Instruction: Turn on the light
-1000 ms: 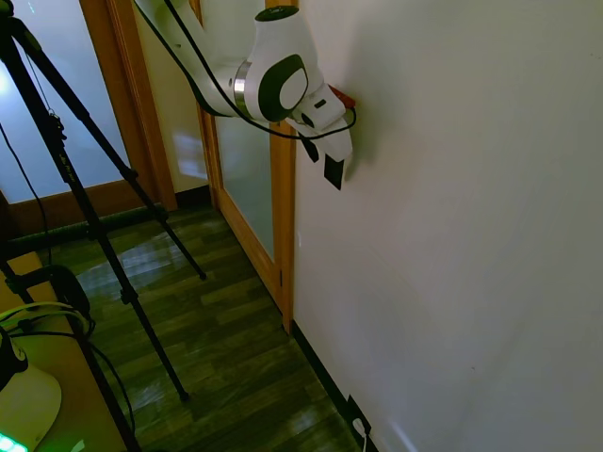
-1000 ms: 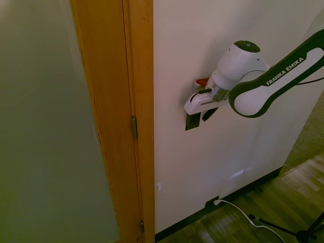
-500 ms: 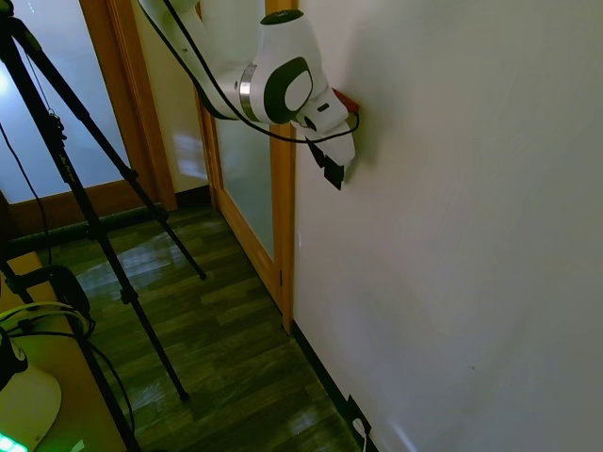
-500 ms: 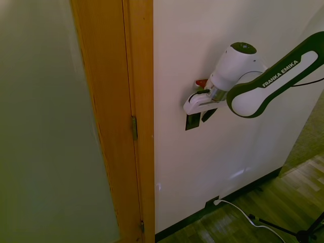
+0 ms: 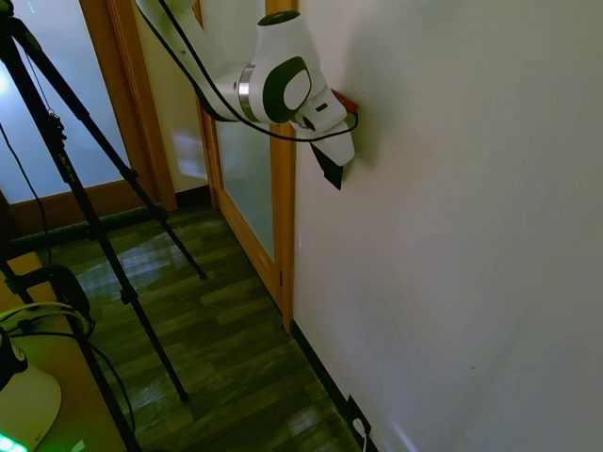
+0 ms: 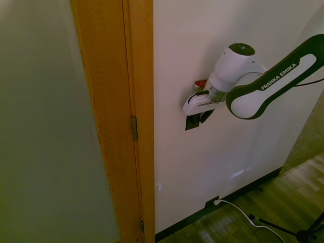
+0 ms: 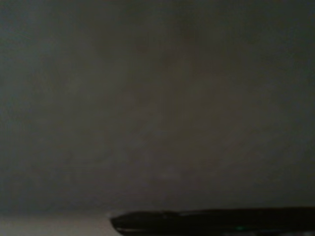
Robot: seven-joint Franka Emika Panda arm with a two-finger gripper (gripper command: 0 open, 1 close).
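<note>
**Hand at the wall, on or just over the switch**

Nearest, in the second exterior view: the wooden door frame (image 6: 129, 116) with its hinge, running floor to ceiling along the wall's (image 6: 172, 45) edge. Just beyond it on the wall, the switch (image 6: 191, 122), a small black plate standing upright with its long axis vertical, close to the frame and well above the skirting.

The hand (image 6: 204, 114) comes at the wall from the side away from the frame. Dark fingertips sit over the far edge of the plate, so the switch lies directly ahead of and slightly frame-ward of the hand. Touching or a hair short, cannot tell. Spread or pressed together, cannot tell either; the fingers (image 6: 206, 115) read as one dark wedge (same in the first exterior view, hand (image 5: 332, 169) against the wall).

The wrist view gives only dim blank wall and a dark sliver at the bottom; no help.

Judgement: the coming move turns on a short push into the wall, with a slight shift toward the frame if the tips are off-centre on the plate.

Farther down: a black socket plate (image 6: 210, 204) at the skirting with a white cord (image 6: 238, 210) trailing onto the wood floor (image 6: 283, 197). Nothing stands between hand and switch.
</note>
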